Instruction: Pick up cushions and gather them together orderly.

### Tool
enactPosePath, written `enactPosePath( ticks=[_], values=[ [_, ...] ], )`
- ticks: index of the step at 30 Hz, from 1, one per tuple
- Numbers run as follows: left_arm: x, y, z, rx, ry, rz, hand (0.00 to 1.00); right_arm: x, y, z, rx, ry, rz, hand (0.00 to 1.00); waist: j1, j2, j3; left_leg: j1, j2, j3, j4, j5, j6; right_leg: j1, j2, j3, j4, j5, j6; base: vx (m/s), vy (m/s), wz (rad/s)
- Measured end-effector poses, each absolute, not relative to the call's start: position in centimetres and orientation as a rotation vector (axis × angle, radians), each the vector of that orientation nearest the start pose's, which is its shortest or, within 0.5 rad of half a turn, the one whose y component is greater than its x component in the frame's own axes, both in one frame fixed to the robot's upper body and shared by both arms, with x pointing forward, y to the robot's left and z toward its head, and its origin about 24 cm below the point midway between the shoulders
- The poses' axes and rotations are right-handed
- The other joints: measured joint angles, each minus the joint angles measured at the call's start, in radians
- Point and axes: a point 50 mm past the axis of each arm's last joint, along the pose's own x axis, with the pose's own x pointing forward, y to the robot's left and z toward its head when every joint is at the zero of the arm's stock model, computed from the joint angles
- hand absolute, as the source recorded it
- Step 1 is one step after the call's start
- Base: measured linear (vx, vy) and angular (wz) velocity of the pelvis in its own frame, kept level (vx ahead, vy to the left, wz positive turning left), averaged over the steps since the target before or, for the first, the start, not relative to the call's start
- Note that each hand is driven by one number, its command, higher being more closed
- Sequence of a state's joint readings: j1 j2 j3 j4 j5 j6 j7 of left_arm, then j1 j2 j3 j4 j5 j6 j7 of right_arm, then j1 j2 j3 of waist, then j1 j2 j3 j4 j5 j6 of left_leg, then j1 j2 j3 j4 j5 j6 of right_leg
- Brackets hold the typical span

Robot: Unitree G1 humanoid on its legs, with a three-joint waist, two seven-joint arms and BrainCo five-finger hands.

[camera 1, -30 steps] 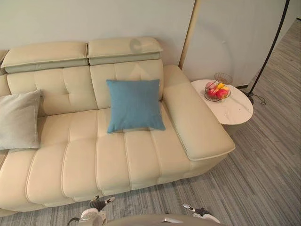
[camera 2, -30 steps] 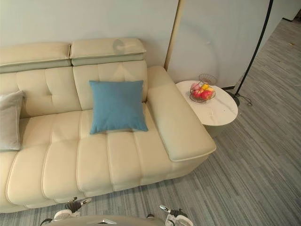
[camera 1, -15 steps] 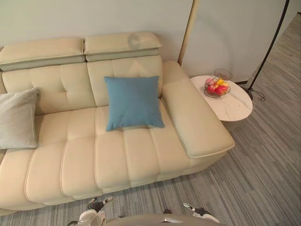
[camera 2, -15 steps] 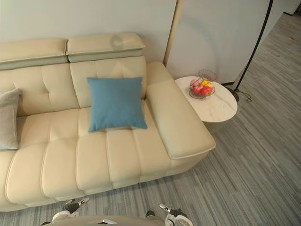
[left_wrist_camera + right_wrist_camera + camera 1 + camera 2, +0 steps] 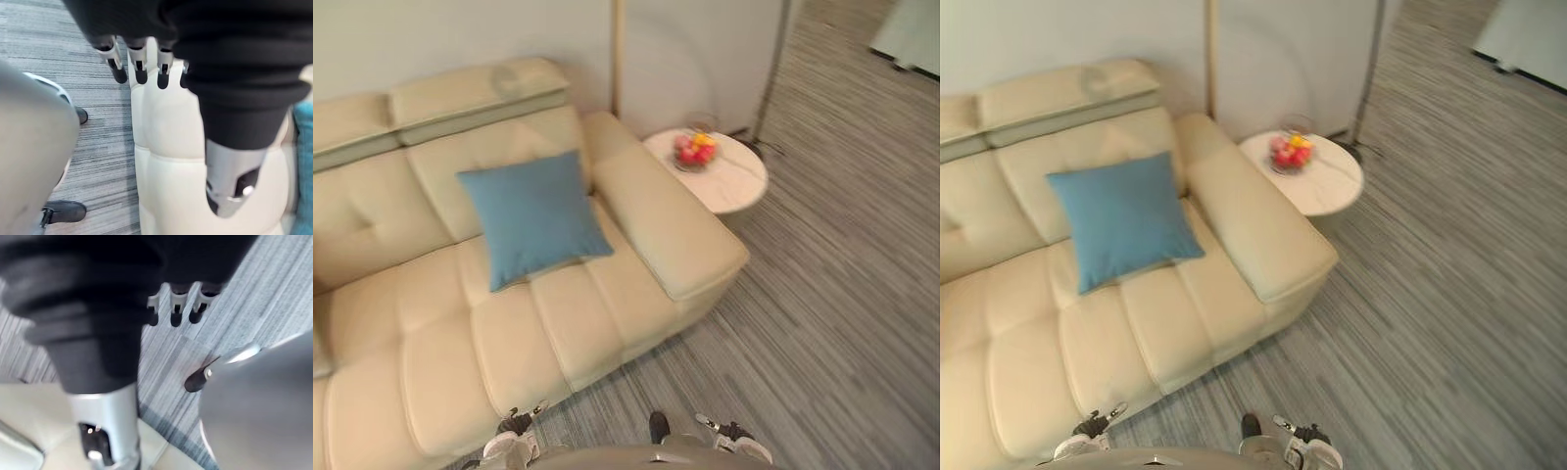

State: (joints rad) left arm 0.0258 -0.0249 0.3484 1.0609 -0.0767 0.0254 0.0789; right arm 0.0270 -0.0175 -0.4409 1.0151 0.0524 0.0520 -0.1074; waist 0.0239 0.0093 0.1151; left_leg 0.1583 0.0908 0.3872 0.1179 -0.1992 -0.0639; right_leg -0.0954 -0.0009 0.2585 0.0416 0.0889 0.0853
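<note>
The left hand (image 5: 139,62) hangs over the front edge of the cream sofa (image 5: 558,333), its fingers loose and straight with nothing in them. The right hand (image 5: 176,308) hangs likewise empty above the grey floor (image 5: 264,289). Farther back, the blue cushion (image 5: 530,215) stands on the seat at the sofa's right end, leaning on the backrest beside the armrest. Beyond the armrest, a fruit basket (image 5: 693,152) sits on a round side table (image 5: 734,191).
</note>
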Motion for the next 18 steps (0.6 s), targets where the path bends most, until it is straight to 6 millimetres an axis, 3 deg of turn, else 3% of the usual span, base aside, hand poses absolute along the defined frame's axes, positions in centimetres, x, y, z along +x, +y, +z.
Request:
enactPosePath(
  ticks=[2, 3, 4, 5, 6, 8, 10, 11, 12, 13, 14, 16, 17, 18],
  values=[
    [10.8, 19.0, -16.1, -0.225, 1.089, 0.425, 0.0, 11.3, -20.8, -15.5, 0.201, 1.057, -0.502, 0.0, -0.002, -0.024, 0.019, 0.0, 0.006, 0.109, 0.024, -0.025, 0.001, -0.029, 0.021, 0.075, -0.016, 0.04, -0.015, -0.13, 0.026, -1.7],
    [11.0, 19.3, -15.9, -0.217, 1.076, 0.429, 0.0, 11.7, -20.4, -15.4, 0.196, 1.049, -0.483, 0.0, -0.006, -0.024, 0.028, -0.001, 0.017, 0.169, 0.037, -0.035, 0.001, -0.044, 0.022, 0.071, -0.036, 0.043, -0.049, -0.12, -0.036, -1.42],
    [11.2, 19.2, -15.9, -0.217, 1.072, 0.427, 0.0, 11.9, -20.5, -15.3, 0.197, 1.045, -0.484, 0.0, -0.005, -0.023, 0.03, 0.003, 0.033, 0.229, 0.042, -0.04, 0.0, -0.07, 0.014, -0.022, -0.02, 0.013, -0.093, -0.1, -0.035, -1.75],
    [11.2, 19.1, -15.9, -0.215, 1.071, 0.421, 0.0, 12.2, -20.6, -15.2, 0.194, 1.037, -0.483, 0.0, -0.004, -0.017, 0.033, 0.03, 0.058, 0.298, 0.042, -0.038, -0.004, -0.112, -0.004, -0.204, 0.065, -0.004, -0.095, 0.0, -0.022, -1.48],
    [11.2, 19.1, -15.9, -0.213, 1.071, 0.419, 0.0, 12.2, -20.6, -15.2, 0.194, 1.035, -0.483, 0.0, -0.005, -0.016, 0.033, 0.047, 0.063, 0.319, 0.041, -0.035, -0.009, -0.116, -0.012, -0.28, 0.1, -0.015, -0.103, 0.07, -0.007, -1.28],
    [10.9, 19.1, -16.0, -0.198, 1.08, 0.405, 0.0, 11.3, -20.6, -15.5, 0.189, 1.052, -0.49, 0.0, 0.0, -0.021, 0.031, 0.095, 0.063, 0.367, 0.042, -0.032, -0.015, -0.081, -0.055, -0.561, 0.153, -0.042, -0.129, 0.12, -0.101, -1.13],
    [11.1, 18.5, -16.0, -0.202, 1.08, 0.39, 0.0, 11.8, -21.1, -15.2, 0.177, 1.035, -0.493, 0.0, -0.014, 0.003, 0.036, 0.106, 0.071, 0.382, 0.04, -0.028, -0.021, -0.082, -0.066, -0.666, 0.153, -0.077, -0.154, 0.07, -0.132, -0.77],
    [11.0, 18.3, -16.0, -0.197, 1.085, 0.378, 0.0, 12.2, -21.6, -15.0, 0.168, 1.022, -0.498, 0.0, -0.029, 0.016, 0.03, 0.109, 0.075, 0.393, 0.032, -0.024, -0.027, -0.081, -0.084, -0.76, 0.181, -0.137, -0.154, 0.13, -0.13, -0.76],
    [10.7, 17.8, -16.1, -0.192, 1.096, 0.356, 0.0, 12.2, -22.2, -14.9, 0.145, 1.023, -0.499, 0.0, -0.024, 0.041, 0.036, 0.129, 0.077, 0.426, 0.025, -0.014, -0.045, -0.075, -0.124, -0.888, 0.238, -0.18, -0.162, 0.16, -0.11, -0.86],
    [10.7, 17.7, -16.2, -0.193, 1.098, 0.352, 0.0, 12.3, -22.3, -14.9, 0.137, 1.022, -0.498, 0.0, -0.02, 0.046, 0.037, 0.138, 0.077, 0.435, 0.021, -0.014, -0.046, -0.073, -0.127, -0.9, 0.25, -0.179, -0.161, 0.17, -0.147, -1.19],
    [10.1, 17.4, -16.4, -0.19, 1.122, 0.336, 0.0, 12.5, -22.5, -14.8, 0.131, 1.019, -0.498, 0.0, -0.019, 0.063, 0.034, 0.143, 0.084, 0.434, 0.015, -0.006, -0.048, -0.084, -0.095, -0.847, 0.245, -0.176, -0.162, 0.1, -0.124, -0.85],
    [9.9, 17.5, -16.5, -0.175, 1.136, 0.323, 0.0, 12.5, -22.7, -14.8, 0.128, 1.022, -0.5, 0.0, -0.02, 0.062, 0.035, 0.154, 0.094, 0.432, 0.031, 0.029, -0.047, -0.082, -0.061, -0.804, 0.225, -0.18, -0.157, 0.12, -0.153, -0.8],
    [9.9, 17.6, -16.5, -0.168, 1.136, 0.315, 0.0, 12.5, -22.6, -14.9, 0.13, 1.031, -0.498, 0.0, -0.021, 0.06, 0.035, 0.152, 0.109, 0.431, 0.074, 0.033, -0.054, -0.08, -0.048, -0.782, 0.223, -0.186, -0.154, 0.13, -0.169, -0.92],
    [10.0, 17.6, -16.5, -0.166, 1.134, 0.306, 0.0, 12.2, -22.6, -15.0, 0.13, 1.048, -0.496, 0.0, -0.021, 0.055, 0.034, 0.126, 0.157, 0.427, 0.214, 0.033, -0.055, -0.074, -0.031, -0.742, 0.217, -0.194, -0.15, 0.12, -0.148, -0.94]
  ],
)
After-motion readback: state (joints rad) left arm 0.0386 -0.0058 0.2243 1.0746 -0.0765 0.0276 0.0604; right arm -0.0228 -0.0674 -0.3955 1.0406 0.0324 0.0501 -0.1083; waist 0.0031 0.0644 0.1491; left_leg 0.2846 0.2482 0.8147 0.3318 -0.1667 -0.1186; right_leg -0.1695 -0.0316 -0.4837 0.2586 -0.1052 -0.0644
